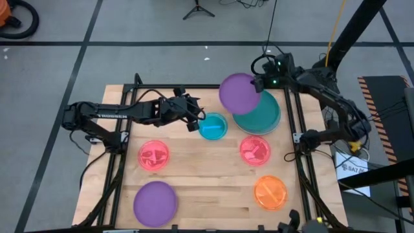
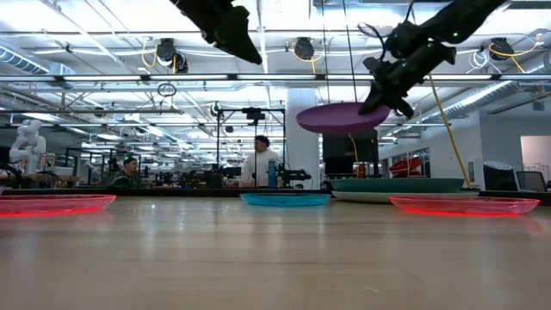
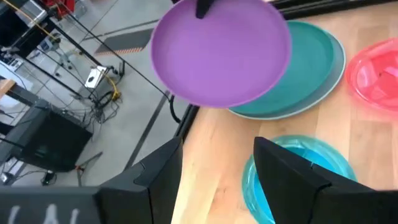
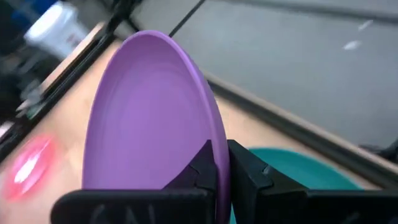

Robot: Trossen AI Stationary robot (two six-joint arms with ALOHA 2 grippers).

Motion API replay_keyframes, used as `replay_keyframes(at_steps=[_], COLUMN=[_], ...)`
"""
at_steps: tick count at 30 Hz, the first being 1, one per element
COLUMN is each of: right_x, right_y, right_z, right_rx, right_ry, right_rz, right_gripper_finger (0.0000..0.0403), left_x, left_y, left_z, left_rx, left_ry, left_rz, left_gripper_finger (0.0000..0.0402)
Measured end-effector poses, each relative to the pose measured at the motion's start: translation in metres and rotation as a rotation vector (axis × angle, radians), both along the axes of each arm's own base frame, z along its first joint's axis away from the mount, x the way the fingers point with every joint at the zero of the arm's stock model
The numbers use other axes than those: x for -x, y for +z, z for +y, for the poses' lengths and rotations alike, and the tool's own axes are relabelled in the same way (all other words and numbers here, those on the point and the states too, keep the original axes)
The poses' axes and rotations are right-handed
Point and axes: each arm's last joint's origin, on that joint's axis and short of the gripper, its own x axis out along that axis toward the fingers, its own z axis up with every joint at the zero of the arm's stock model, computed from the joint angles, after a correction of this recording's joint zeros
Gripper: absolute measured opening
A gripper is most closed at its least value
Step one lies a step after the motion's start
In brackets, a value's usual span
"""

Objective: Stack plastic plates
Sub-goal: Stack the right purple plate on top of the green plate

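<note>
The right gripper (image 1: 257,84) pinches the rim of a large round purple plastic plate (image 1: 239,93), fingers closed tight on its edge, holding it in the air above the table. Just beneath and beside that plate lies the large dark green plastic plate (image 1: 265,116), nested on a light blue one. The left gripper (image 1: 194,120) hovers beside the raised plate, its fingers apart and empty, above and just to the left of the small cyan plastic plate (image 1: 213,127) on the wooden table (image 1: 207,188).
</note>
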Motion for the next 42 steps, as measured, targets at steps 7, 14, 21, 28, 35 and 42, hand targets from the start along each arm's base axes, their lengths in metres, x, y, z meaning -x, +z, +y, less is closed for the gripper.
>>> replay_keyframes(at_steps=[7, 14, 21, 28, 35, 42], right_x=[0.024, 0.056, 0.062, 0.061, 0.061, 0.064], right_y=[-0.013, -0.036, -0.066, -0.074, -0.074, -0.075], right_z=[-0.010, -0.018, -0.023, -0.025, -0.027, -0.028], right_rx=[-0.181, -0.292, -0.353, -0.366, -0.345, -0.330], right_ry=[0.161, 0.002, -0.155, -0.156, -0.178, -0.243], right_rz=[-0.012, 0.127, 0.266, 0.275, 0.285, 0.365], right_gripper_finger=[0.0013, 0.0013, 0.0013, 0.0021, 0.0042, 0.0091], left_x=[0.002, 0.002, 0.002, 0.002, 0.002, 0.003], left_y=[-0.002, -0.003, -0.003, -0.003, -0.003, -0.004], left_z=[0.000, 0.000, 0.000, 0.000, 0.000, -0.002], left_rx=[0.026, 0.028, 0.024, 0.024, 0.030, 0.055], left_ry=[0.020, 0.026, 0.028, 0.028, 0.032, 0.041], left_rz=[0.013, 0.019, 0.022, 0.025, 0.020, 0.011], left_gripper_finger=[0.0204, 0.0204, 0.0204, 0.0204, 0.0204, 0.0204])
